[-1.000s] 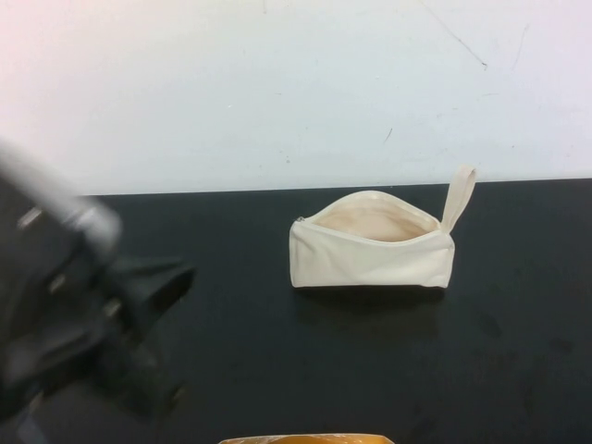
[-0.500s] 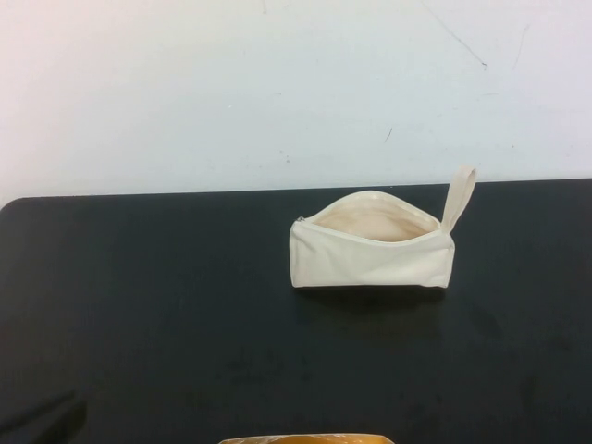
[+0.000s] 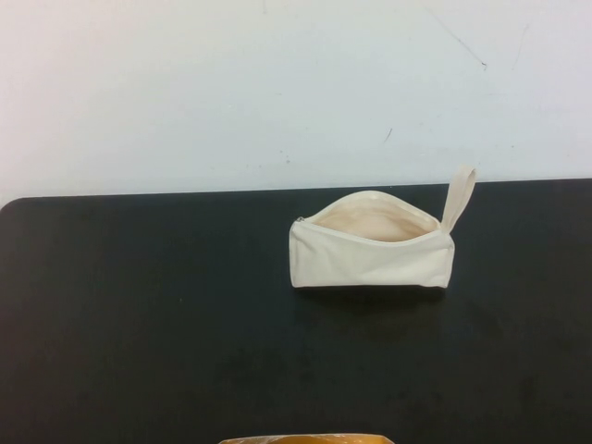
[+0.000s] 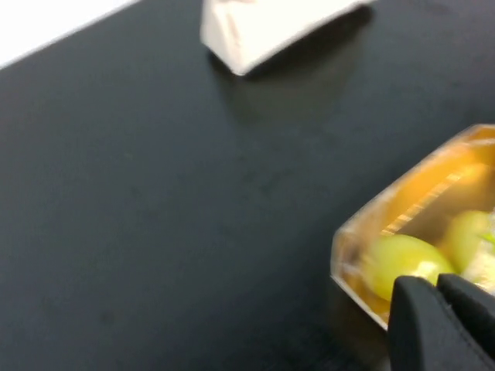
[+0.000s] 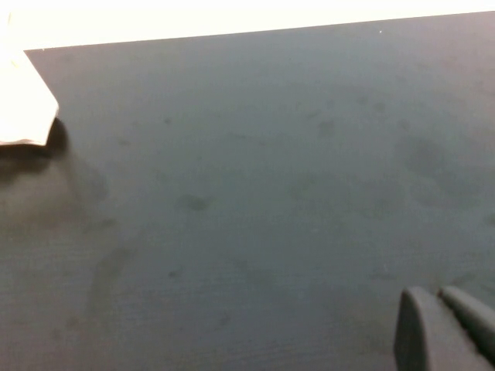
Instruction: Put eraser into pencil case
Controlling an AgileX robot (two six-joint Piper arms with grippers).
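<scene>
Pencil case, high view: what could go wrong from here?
1. The pencil case stands open but soft; a careless drop could tip it or fold its mouth shut.
2. The eraser isn't visible, so placement can't be confirmed.
3. Left claw, shut, sits over the orange container and could bump it. Right claw, shut, hangs over bare table.

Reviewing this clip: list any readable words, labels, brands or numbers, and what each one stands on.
None.
The pencil case is plain, unprinted fabric.
The orange tray shows no legible marking.
Left gripper, shut, hangs over the tray; right gripper, shut, over the bare table: neither is marked.
</scene>
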